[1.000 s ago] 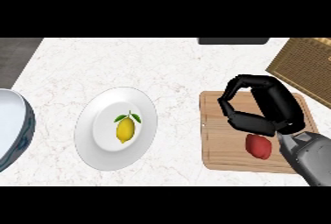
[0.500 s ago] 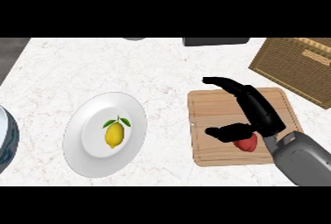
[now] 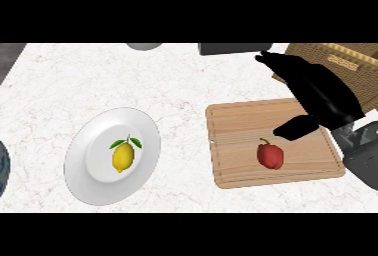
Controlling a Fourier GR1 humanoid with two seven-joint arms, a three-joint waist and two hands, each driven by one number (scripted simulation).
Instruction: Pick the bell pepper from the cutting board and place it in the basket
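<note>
Pepper [image 3: 270,154] lies on its side on the board [image 3: 236,125], right of centre, not held and nothing touching it. Right hand [image 3: 325,95] hangs over the board's far right corner, fingers [image 3: 277,59] stretched out straight toward the far left, thumb [image 3: 294,127] pointing left just beyond the pepper; it grips nothing. Basket [image 3: 347,56] sits at the far right, partly hidden behind the hand. Plate [image 3: 92,180] with a lemon [image 3: 124,156] is on the tabletop [image 3: 59,85] left of the board, well apart. A dark object [image 3: 232,48] and a grey one [image 3: 145,46] sit at the far edge; can't tell what they are.
</note>
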